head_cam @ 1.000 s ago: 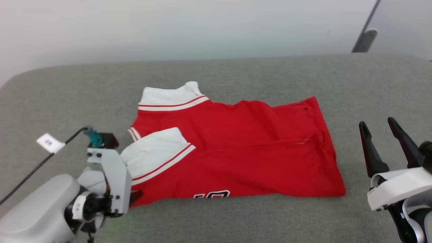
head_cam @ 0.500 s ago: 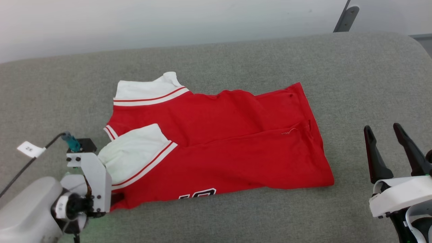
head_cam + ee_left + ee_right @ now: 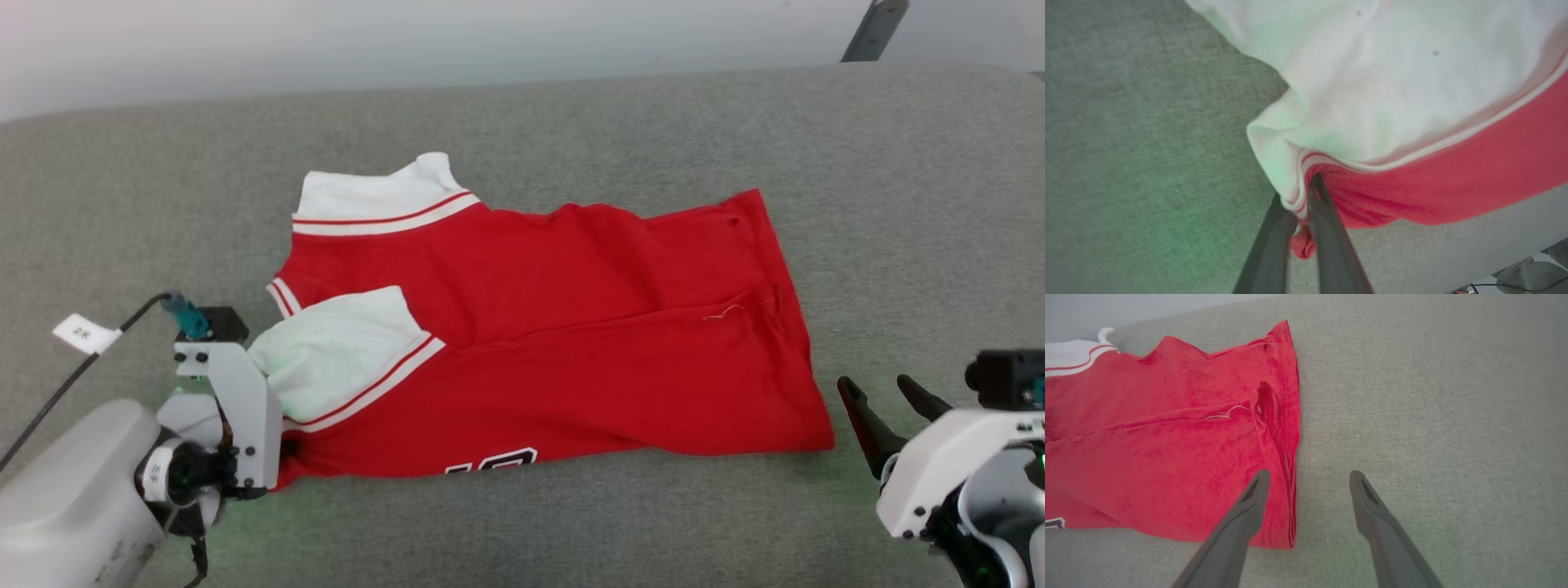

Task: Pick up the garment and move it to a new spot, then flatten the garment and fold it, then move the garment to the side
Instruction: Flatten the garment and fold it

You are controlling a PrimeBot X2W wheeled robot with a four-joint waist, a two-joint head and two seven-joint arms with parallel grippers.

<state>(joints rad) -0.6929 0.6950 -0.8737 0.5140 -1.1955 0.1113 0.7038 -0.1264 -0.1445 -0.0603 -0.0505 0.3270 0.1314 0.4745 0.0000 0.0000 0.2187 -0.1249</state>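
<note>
**Legible markings: one cut-off print and two small labels**
Black, white-outlined characters (image 3: 491, 462) stand on the red garment (image 3: 571, 351) along its near folded edge, towards the near left of the grey upholstered surface (image 3: 653, 131). The fold leaves only their upper parts showing: a short row of digit-like shapes that cannot be read with certainty. The right wrist view catches one corner of this lettering (image 3: 1053, 522) at its left border. A white tag (image 3: 86, 333) on the black cable (image 3: 49, 408), near the surface's left edge, bears two small dark characters too blurred to read, and a white band (image 3: 155, 483) on the left arm (image 3: 73, 490) carries an equally illegible mark
</note>
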